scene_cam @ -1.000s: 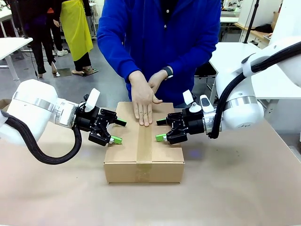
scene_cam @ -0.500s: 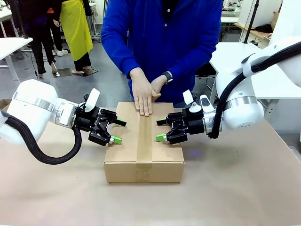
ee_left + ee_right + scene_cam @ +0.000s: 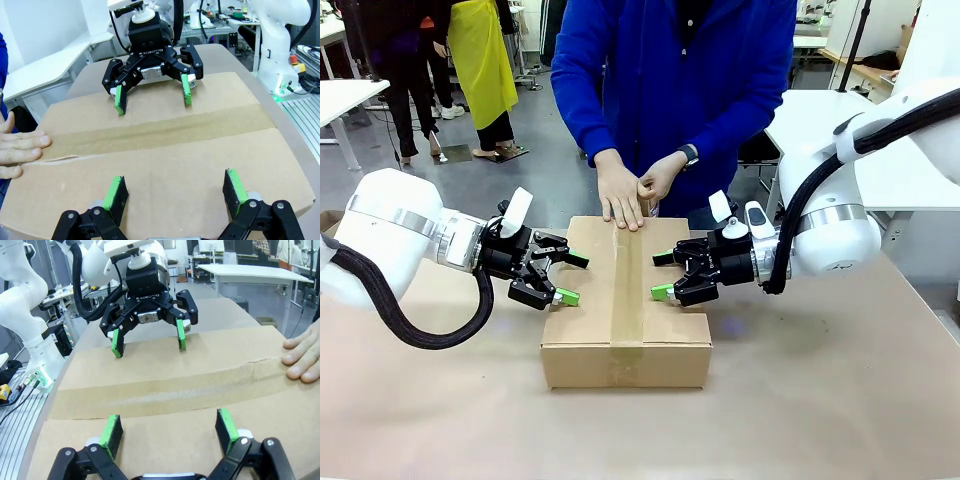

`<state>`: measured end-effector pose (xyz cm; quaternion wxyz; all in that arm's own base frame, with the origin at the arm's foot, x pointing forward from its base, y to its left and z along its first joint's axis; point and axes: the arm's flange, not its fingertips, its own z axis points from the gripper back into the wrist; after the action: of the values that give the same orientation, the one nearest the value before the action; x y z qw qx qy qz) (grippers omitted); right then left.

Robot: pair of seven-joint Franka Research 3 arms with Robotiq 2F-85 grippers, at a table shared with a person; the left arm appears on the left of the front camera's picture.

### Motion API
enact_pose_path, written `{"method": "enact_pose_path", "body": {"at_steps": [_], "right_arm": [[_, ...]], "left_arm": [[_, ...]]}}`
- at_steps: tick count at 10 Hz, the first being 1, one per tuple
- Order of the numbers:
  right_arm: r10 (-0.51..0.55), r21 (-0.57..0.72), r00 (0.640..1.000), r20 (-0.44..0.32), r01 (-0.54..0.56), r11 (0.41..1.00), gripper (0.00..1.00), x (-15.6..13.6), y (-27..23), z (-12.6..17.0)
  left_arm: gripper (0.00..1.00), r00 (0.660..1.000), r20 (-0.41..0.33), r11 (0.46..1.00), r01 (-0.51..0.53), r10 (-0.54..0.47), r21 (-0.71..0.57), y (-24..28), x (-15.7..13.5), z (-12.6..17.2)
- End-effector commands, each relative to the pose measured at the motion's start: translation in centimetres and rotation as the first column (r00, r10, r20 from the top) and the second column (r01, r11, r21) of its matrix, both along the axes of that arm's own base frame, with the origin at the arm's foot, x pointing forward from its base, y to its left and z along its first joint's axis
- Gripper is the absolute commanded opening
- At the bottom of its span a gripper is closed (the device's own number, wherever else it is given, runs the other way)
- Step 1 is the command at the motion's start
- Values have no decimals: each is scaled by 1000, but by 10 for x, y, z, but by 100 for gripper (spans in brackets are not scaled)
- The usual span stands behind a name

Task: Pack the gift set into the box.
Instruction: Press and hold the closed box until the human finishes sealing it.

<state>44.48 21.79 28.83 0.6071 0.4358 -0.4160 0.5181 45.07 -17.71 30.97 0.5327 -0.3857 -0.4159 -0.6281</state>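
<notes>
Facing claws (image 3: 176, 197) (image 3: 168, 434) spread over taped box (image 3: 626, 310); hand (image 3: 619, 197) at far edge.

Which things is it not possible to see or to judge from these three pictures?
- The inside of the box: all views, the closed flaps and the tape strip hide whatever it holds.
- The person's hand: left wrist view, cut off by the picture's left edge.
- Whether the pads of the left gripper and right gripper press on the box top or stand just above it: all views, the gap is too small to tell.
</notes>
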Motion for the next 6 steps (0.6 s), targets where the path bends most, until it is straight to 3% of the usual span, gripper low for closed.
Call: {"method": "enact_pose_path", "body": {"at_steps": [1,6], "right_arm": [[-3,-7,1000,0,3,1000,100,0,1,-1],[-3,-7,1000,0,3,1000,100,0,1,-1]], "left_arm": [[100,1000,2,1000,-5,5,-4,1,0,-1],[100,1000,2,1000,-5,5,-4,1,0,-1]]}}
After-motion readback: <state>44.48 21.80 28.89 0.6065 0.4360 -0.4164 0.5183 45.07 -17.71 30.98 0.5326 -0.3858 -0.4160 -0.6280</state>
